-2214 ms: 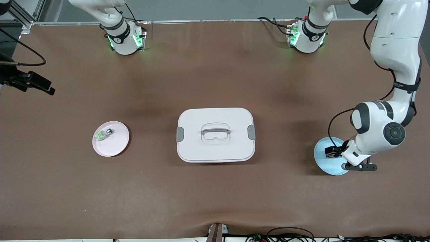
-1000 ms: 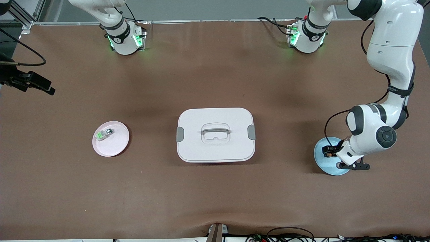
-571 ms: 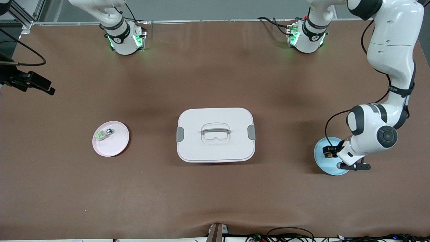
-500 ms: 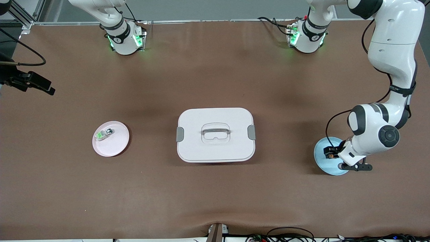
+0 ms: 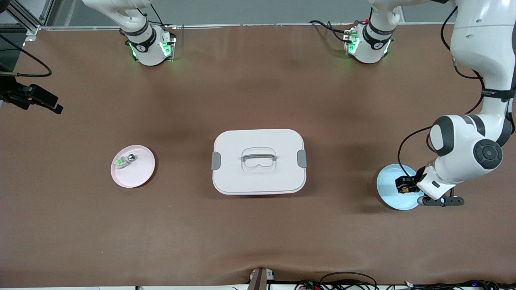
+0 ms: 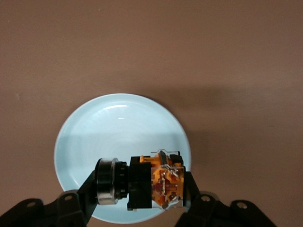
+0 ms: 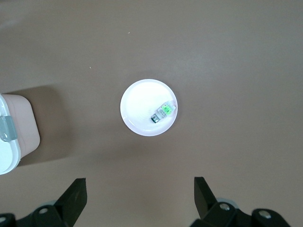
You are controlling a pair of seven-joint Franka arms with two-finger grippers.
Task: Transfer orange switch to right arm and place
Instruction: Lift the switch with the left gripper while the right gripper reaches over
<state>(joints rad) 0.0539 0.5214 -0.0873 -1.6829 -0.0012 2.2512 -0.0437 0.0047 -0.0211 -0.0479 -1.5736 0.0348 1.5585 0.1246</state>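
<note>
Spanning the whole front view, the brown worktop (image 5: 258, 225) carries a white lidded box (image 5: 258, 161) at centre frame, a pink plate (image 5: 139, 175) in the left half and a pale blue plate (image 5: 387, 189) at lower right. The pink plate holds a green-and-clear switch (image 5: 124, 160).

Now to the arms. The left arm (image 5: 475, 80) drops down the right edge of the frame, and its left pincer (image 5: 406, 187) is over the blue plate, clamped on the orange switch (image 5: 405, 187). In the left wrist view the black fingers (image 6: 90, 187) pinch the orange switch (image 6: 142, 182) from either side. It looks lifted clear of the blue plate (image 6: 118, 127), though that is hard to confirm. Its long axis runs from finger to finger, silver cap at one end, orange block at the other, both ends held.

The right arm (image 5: 129, 16) waits high at upper left; the right pincer (image 7: 140, 196) hangs released above the pink plate (image 7: 139, 111), fingers (image 7: 75, 196) spread wide.

So here's the key relation: the switch sits at the left arm's end of the worktop, and the right pincer is well apart, with the white box between them. My read is that the handover wants both arms meeting over the middle, the right pincer taking the exposed middle.
</note>
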